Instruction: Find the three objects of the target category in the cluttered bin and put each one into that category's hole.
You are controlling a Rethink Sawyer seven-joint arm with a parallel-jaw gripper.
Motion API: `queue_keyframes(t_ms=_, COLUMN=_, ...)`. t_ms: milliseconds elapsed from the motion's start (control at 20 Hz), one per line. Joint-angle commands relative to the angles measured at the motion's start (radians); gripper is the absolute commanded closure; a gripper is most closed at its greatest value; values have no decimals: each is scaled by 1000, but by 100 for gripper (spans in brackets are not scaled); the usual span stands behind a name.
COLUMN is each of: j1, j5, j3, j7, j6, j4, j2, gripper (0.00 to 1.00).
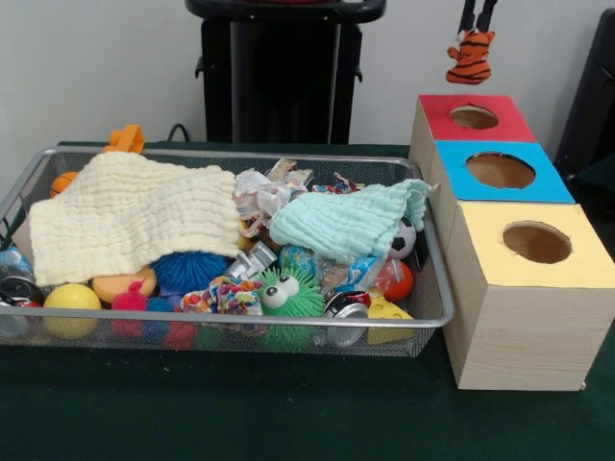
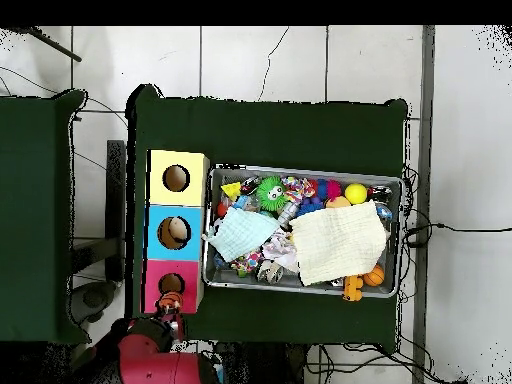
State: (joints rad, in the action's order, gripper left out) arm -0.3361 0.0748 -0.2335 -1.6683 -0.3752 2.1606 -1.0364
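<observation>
Tiger toy [image 1: 471,57], orange with black stripes, hanging pinched in gripper [image 1: 478,29] directly above red-topped box [image 1: 459,130], over its round hole [image 1: 474,117]; not touching box. Seen overhead at same hole [image 2: 171,283], gripper [image 2: 172,303] beside it. Blue-topped box [image 1: 500,173] and yellow-topped box [image 1: 528,279] in line with it, holes open. Wire bin [image 1: 430,288] just beside boxes, crammed: cream cloth [image 1: 130,213] and pale mint cloth [image 1: 346,223] spread over toys, green spiky ball with eyes [image 1: 286,294], yellow ball [image 1: 71,300], small soccer ball [image 1: 404,238].
</observation>
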Motion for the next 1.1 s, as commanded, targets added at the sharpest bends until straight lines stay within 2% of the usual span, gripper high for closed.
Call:
queue_keyframes(t_ms=50, j1=29, j5=45, j3=22, j7=-244, j6=68, j4=-34, j2=65, gripper=100)
queue_keyframes(t_ms=1100, j1=0, j5=58, j3=3, j7=-250, j6=55, j4=-61, j2=86, gripper=100)
